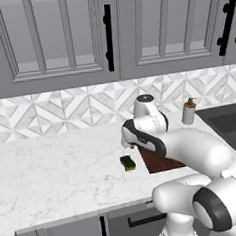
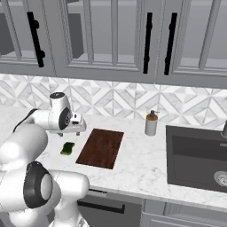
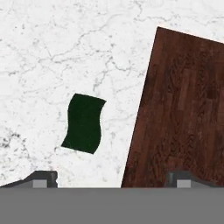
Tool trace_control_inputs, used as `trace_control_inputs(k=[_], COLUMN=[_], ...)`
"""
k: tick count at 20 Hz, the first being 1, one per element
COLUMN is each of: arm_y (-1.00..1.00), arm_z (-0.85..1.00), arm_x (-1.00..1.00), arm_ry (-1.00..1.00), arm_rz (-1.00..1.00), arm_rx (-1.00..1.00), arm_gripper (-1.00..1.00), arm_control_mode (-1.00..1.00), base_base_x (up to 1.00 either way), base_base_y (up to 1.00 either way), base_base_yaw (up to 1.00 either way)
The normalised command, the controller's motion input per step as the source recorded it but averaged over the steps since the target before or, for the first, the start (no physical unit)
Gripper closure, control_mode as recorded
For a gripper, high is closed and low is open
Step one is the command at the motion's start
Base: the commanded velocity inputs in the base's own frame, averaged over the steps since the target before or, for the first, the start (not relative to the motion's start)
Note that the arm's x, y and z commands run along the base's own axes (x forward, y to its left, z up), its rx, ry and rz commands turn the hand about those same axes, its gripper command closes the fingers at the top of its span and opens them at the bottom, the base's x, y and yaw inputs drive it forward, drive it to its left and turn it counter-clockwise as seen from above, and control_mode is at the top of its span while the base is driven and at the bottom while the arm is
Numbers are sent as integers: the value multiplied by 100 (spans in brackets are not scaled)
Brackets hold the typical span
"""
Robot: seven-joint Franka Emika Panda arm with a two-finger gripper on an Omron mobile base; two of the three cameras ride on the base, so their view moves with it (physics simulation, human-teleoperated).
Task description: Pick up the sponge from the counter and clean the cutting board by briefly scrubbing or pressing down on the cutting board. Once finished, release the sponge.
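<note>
The sponge (image 3: 84,123) lies green side up on the white marble counter (image 3: 52,52), just left of the cutting board (image 3: 183,109), with a strip of counter between them. The base views also show the sponge (image 1: 127,163) (image 2: 67,148) beside the dark reddish-brown board (image 2: 101,147), whose right part my arm hides in the left base view. My gripper (image 3: 113,179) (image 2: 77,129) hangs above the counter and points down over the gap between sponge and board. Its fingertips (image 3: 43,178) stand wide apart, open, with nothing between them.
A soap dispenser bottle (image 2: 151,123) stands at the back of the counter, right of the board. Further right is the dark sink basin (image 2: 197,155). Grey upper cabinets (image 2: 111,35) hang over the tiled backsplash. Bare counter stretches left of the sponge (image 1: 48,165).
</note>
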Motion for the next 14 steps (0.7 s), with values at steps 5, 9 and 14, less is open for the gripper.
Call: trace_control_inputs(k=[5,9,14], arm_y=[-54,-55,-39], arm_z=[60,53,51], arm_x=[-59,-58,-44], arm_ry=[-4,-8,-8], arm_rz=[0,0,-3], arm_rx=[0,0,0], arm_gripper=[-100,-100,-100], arm_control_mode=[-100,-100,-100], base_base_x=[0,0,0], base_base_y=[0,0,0], base_base_yaw=[0,0,0])
